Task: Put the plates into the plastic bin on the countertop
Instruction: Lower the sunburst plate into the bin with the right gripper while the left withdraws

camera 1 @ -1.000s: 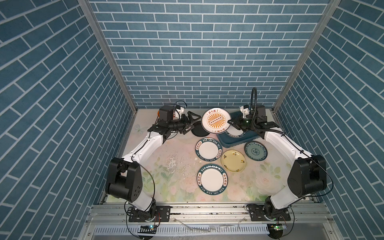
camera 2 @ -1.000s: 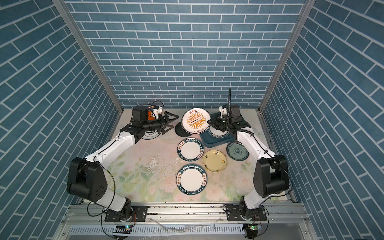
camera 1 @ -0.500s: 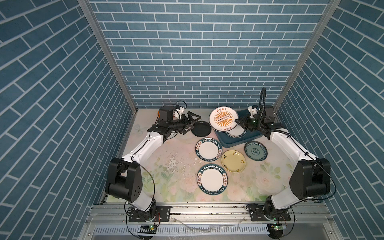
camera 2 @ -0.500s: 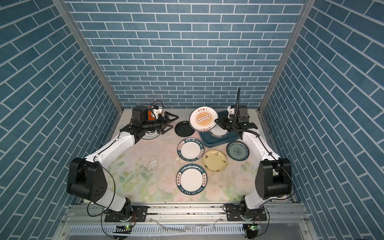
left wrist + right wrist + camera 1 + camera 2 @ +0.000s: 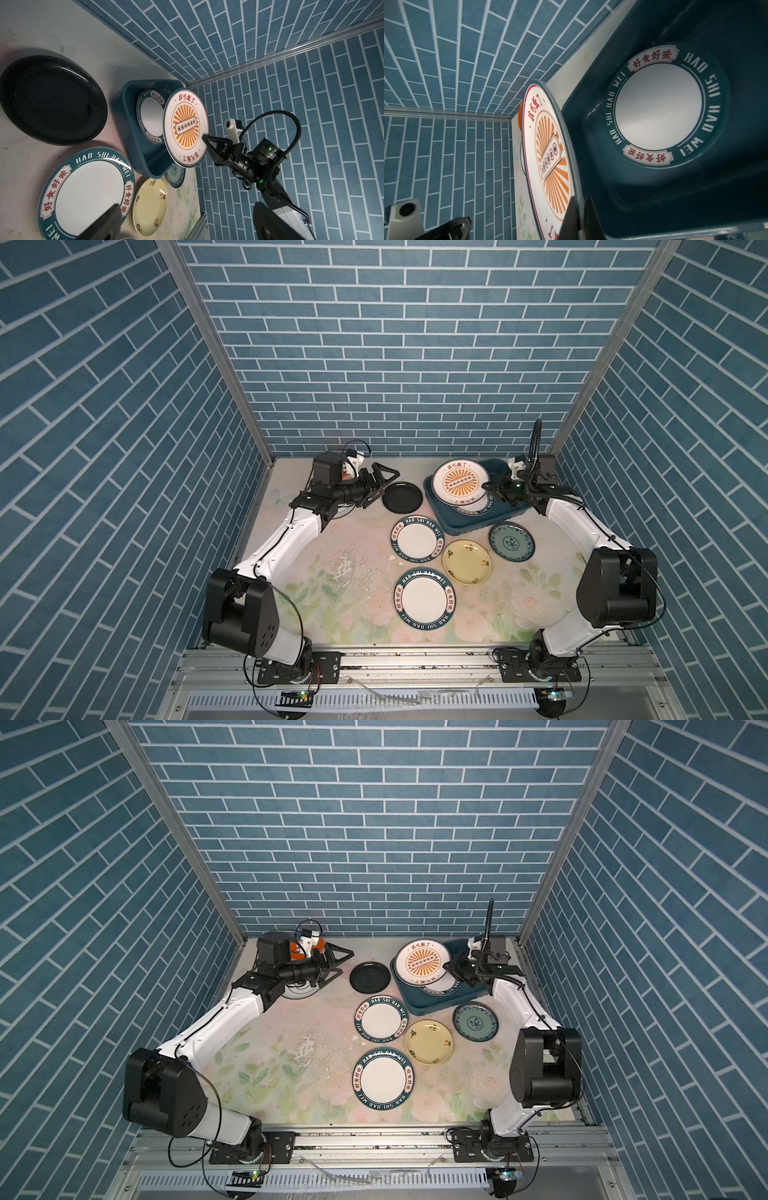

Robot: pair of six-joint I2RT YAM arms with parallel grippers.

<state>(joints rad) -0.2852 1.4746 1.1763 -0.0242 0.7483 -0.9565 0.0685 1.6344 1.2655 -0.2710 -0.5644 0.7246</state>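
Note:
My right gripper is shut on the rim of the orange sunburst plate. It holds the plate tilted above the left part of the dark teal plastic bin. A white plate with a teal lettered rim lies flat in the bin. My left gripper is open and empty, just left of the black plate on the flowered countertop.
In front of the bin lie two white teal-rimmed plates, a pale yellow plate and a patterned teal plate. An orange plate shows partly behind the left wrist. Brick walls close in three sides.
The right gripper has carried the sunburst plate to the right, from above the black plate to above the bin. The left arm has stayed put.

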